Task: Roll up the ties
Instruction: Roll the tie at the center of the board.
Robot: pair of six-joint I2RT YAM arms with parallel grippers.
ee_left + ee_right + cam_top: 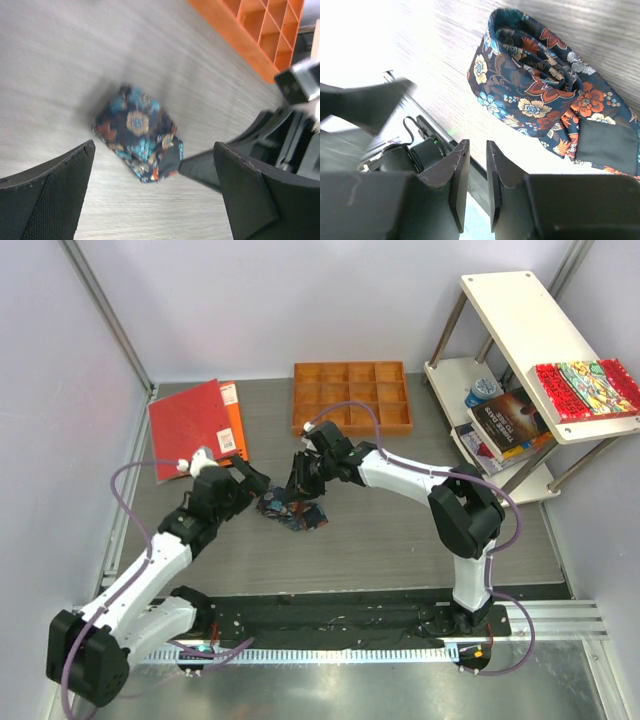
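The tie [292, 510] lies rolled into a compact bundle on the grey table, dark navy with orange, red and teal flowers. It also shows in the left wrist view [137, 131] and in the right wrist view [545, 95]. My left gripper [255, 490] is open and empty just left of the roll, its jaws wide apart [154, 150]. My right gripper [302, 485] hangs over the roll's far right side, its jaws almost together with a thin gap and nothing between them [477, 145]. Its fingers [200, 165] are above the roll and clear of it.
An orange compartment tray [352, 397] stands at the back. A red notebook [190, 428] lies at the back left. A white shelf [520, 310] on the right holds books, among them a red patterned book [587, 388]. A black mat [330, 620] runs along the near edge.
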